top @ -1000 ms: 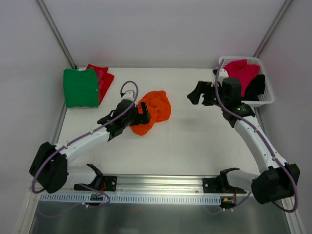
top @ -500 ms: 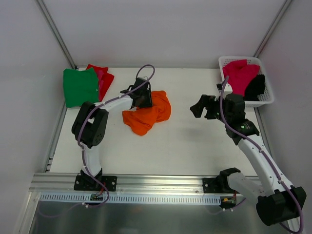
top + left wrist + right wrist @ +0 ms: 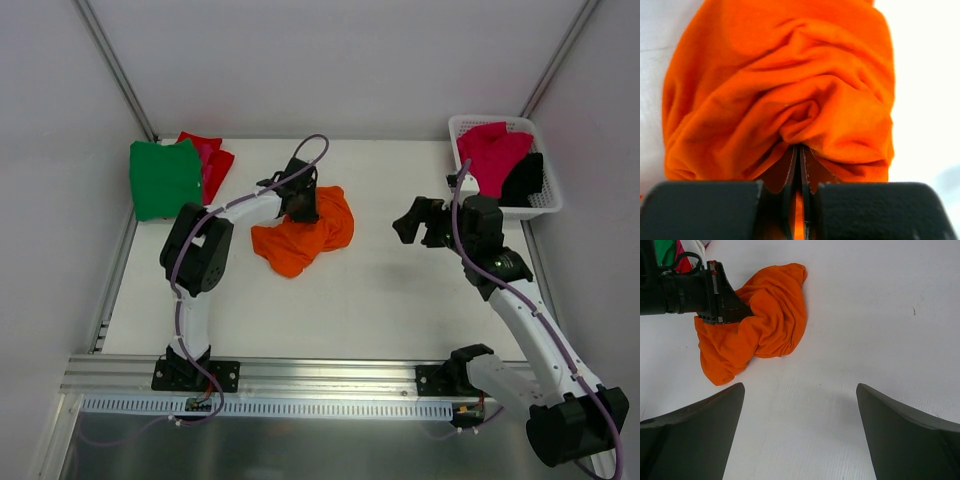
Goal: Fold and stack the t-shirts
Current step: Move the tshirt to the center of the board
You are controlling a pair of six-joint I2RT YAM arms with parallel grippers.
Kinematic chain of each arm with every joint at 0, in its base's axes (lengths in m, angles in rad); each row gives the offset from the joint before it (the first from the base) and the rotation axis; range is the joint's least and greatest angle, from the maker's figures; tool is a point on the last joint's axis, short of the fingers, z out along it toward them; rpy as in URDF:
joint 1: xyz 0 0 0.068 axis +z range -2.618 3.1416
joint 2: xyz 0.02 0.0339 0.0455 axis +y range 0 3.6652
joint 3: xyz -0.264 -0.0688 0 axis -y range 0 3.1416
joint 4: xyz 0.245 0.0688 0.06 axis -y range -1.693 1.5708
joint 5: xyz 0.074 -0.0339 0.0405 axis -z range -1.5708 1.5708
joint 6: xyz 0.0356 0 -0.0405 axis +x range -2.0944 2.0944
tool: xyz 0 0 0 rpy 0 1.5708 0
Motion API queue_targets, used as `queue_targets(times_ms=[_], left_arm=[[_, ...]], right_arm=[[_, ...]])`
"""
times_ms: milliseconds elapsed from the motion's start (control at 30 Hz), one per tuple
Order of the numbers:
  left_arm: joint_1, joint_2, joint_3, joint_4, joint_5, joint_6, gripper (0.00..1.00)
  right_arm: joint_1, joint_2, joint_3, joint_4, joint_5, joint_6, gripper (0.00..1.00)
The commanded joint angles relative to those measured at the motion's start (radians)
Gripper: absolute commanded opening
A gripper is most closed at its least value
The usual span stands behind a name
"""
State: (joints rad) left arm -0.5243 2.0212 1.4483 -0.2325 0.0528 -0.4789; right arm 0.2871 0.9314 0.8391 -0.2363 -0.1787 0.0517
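A crumpled bright orange t-shirt (image 3: 312,238) (image 3: 790,85) (image 3: 767,325) lies mid-table. My left gripper (image 3: 303,208) (image 3: 800,150) sits on the shirt's far part, shut on a pinch of its cloth; a sliver of orange shows between the jaws. The right wrist view shows that gripper (image 3: 727,310) pressed into the cloth. My right gripper (image 3: 405,222) (image 3: 800,385) hovers to the right of the shirt, open, nothing between its fingers. A folded green t-shirt (image 3: 165,178) lies over a red one (image 3: 215,160) at the far left.
A white lattice basket (image 3: 548,205) at the far right corner holds a magenta-pink t-shirt (image 3: 495,150) and a black one (image 3: 523,180). Bare white table (image 3: 400,290) lies between the orange shirt and the right arm. Walls close in the table.
My left arm has swung round to the orange shirt's far side and its jaws have gone from open to shut on the cloth. The right gripper has drifted nearer, away from the basket.
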Motion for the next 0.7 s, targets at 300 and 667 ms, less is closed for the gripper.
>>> queue_targets(times_ms=[300,667], left_arm=[[-0.180,-0.346,0.274,-0.041,0.015,0.207,0.00],[-0.218,-0.576,0.432,-0.042,0.157,0.368,0.00]], right_arm=[[0.003,-0.039,-0.014,-0.012,0.116,-0.007,0.99],[-0.002,-0.088,-0.029,-0.032,0.295,0.003,0.99]])
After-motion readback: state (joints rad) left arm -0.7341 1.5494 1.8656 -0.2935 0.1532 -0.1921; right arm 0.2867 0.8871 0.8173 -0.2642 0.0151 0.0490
